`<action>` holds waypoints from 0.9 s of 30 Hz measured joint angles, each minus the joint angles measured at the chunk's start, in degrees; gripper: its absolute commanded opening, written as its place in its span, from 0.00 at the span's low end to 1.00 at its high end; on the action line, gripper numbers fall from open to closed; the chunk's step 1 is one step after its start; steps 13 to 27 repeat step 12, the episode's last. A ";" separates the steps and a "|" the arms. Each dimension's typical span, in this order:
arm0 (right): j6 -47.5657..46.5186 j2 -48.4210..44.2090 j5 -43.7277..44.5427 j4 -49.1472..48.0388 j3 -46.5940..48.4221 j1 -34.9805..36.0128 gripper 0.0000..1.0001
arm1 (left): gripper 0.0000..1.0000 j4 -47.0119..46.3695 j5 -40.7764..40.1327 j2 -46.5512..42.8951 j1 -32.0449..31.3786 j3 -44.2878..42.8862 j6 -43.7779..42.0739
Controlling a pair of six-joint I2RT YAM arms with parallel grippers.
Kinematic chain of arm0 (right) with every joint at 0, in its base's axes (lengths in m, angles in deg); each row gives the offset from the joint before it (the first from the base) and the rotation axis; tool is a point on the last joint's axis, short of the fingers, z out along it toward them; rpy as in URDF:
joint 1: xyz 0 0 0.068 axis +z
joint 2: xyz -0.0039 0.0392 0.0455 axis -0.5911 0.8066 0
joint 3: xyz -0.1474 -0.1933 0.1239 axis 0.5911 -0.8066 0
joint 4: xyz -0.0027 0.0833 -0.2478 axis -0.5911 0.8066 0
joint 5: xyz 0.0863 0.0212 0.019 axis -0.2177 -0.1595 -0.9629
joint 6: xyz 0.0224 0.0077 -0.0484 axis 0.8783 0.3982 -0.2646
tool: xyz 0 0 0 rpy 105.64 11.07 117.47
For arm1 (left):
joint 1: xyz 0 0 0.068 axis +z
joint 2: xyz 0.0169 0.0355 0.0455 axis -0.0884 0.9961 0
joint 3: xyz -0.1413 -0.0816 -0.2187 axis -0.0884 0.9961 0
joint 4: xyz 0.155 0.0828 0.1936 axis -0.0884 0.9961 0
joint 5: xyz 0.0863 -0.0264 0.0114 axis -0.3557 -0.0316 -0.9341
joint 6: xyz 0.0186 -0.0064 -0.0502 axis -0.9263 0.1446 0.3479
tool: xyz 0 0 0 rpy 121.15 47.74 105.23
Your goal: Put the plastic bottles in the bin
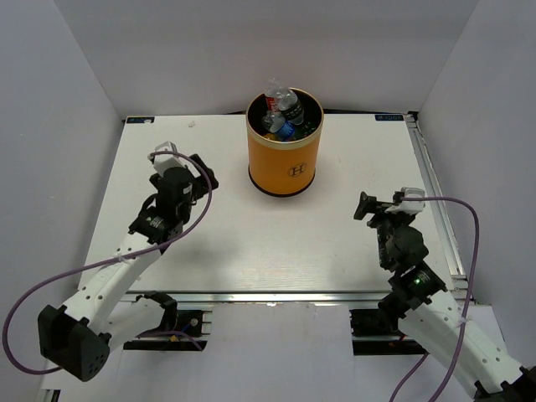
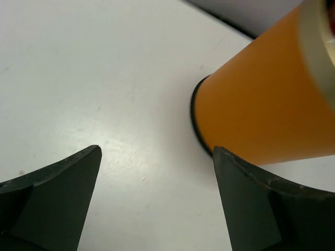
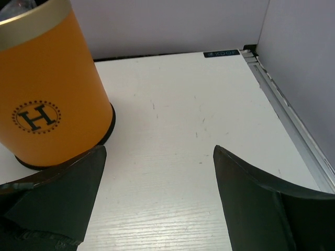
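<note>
White table (image 1: pixel 251 243) enclosed by pale grey walls (image 1: pixel 251 50). An orange bin (image 1: pixel 285 163) stands at the middle of the far edge, with bottles (image 1: pixel 283 113) heaped inside; only their tops show and the labels are unreadable. The left gripper (image 2: pixel 157 198) and right gripper (image 3: pixel 159 198) hover with jaws spread, holding nothing.

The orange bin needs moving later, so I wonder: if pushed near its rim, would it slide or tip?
It may tip: the bin stands tall on a flat base. The bottles piled to its rim probably add little weight. Its smooth wall looks slippery.
</note>
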 measured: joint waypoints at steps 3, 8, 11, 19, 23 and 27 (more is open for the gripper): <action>0.48 2.25 -0.59 0.26 0.07 0.00 0.89 | 0.98 3.76 -0.11 1.14 0.42 1.20 1.84; 1.20 2.82 -0.72 0.39 0.42 0.00 0.89 | 0.98 5.14 -0.63 0.31 0.48 1.20 3.04; 1.38 2.82 -0.52 0.24 0.42 0.00 0.90 | 0.98 5.01 -0.70 -0.39 0.63 1.20 3.15; 1.38 2.86 -0.48 0.24 0.42 0.00 0.89 | 0.98 4.98 -0.74 -0.46 0.63 1.20 3.17; 1.38 2.86 -0.48 0.24 0.42 0.00 0.89 | 0.98 4.98 -0.74 -0.46 0.63 1.20 3.17; 1.38 2.86 -0.48 0.24 0.42 0.00 0.89 | 0.98 4.98 -0.74 -0.46 0.63 1.20 3.17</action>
